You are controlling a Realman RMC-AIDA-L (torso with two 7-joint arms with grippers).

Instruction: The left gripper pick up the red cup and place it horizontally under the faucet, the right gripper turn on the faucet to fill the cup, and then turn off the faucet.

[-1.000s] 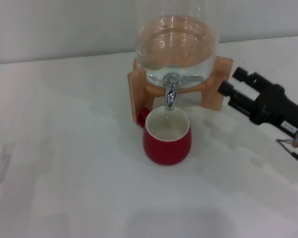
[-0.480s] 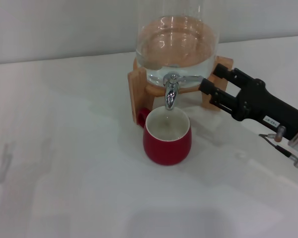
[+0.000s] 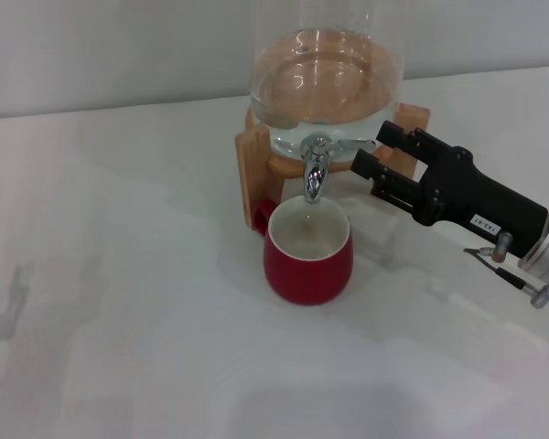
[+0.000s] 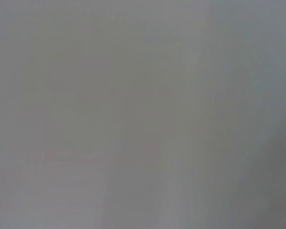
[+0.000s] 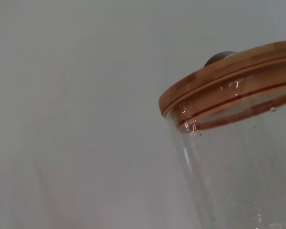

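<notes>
The red cup [image 3: 308,256] stands upright on the white surface [image 3: 119,274], right under the spout of the faucet [image 3: 316,169]. Its small handle points back toward the wooden stand [image 3: 254,174]. The stand holds a glass jar [image 3: 325,82] with water in it. The right gripper [image 3: 377,152] reaches in from the right side. Its two fingers [image 3: 393,133] are spread apart, one on each side of the tip of the faucet's lever, and they hold nothing. The right wrist view shows the jar's wooden lid [image 5: 229,78]. The left gripper is out of sight.
</notes>
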